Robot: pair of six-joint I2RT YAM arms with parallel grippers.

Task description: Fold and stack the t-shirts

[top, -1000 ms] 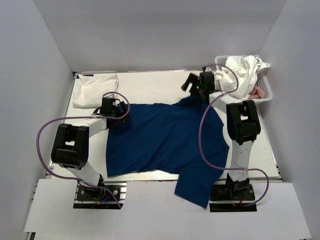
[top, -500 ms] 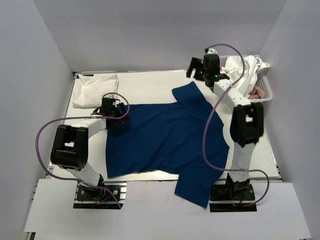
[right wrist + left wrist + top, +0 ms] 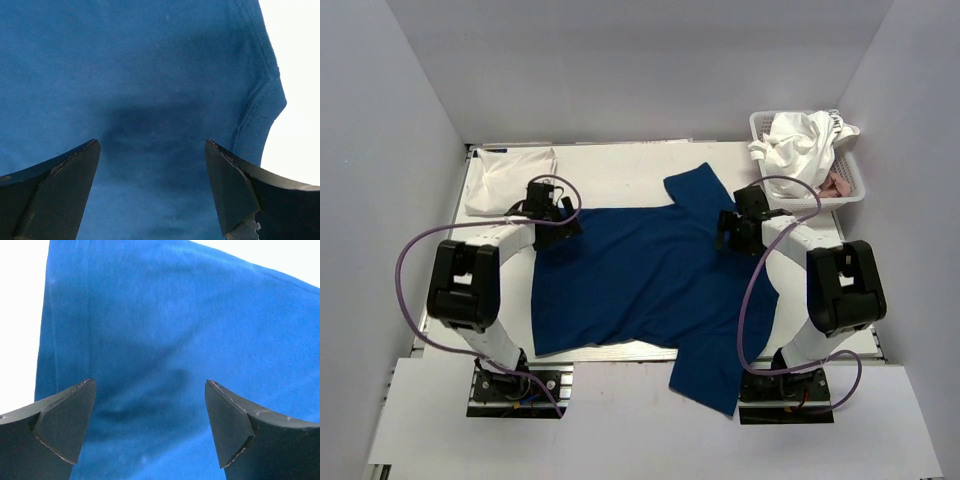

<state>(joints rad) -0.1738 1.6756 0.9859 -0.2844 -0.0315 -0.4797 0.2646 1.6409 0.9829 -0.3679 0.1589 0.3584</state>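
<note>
- Navy t-shirt (image 3: 640,285) lay spread, unfolded, on the desk (image 3: 620,170), with one sleeve over the near edge.
- Left tool (image 3: 150,410) and right tool (image 3: 152,170) sat spread at its far edge, pinching nothing.
- I judged the first fold not begun; the next move was to pinch that edge at both ends.

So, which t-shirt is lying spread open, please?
The navy blue t-shirt; the folded white t-shirt lies far left, and a crumpled white one sits in the basket.

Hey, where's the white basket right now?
In the top view, the white mesh basket sits at the far right corner of the table, heaped with a crumpled white t-shirt, just beyond the right gripper poised open over the navy t-shirt.
</note>
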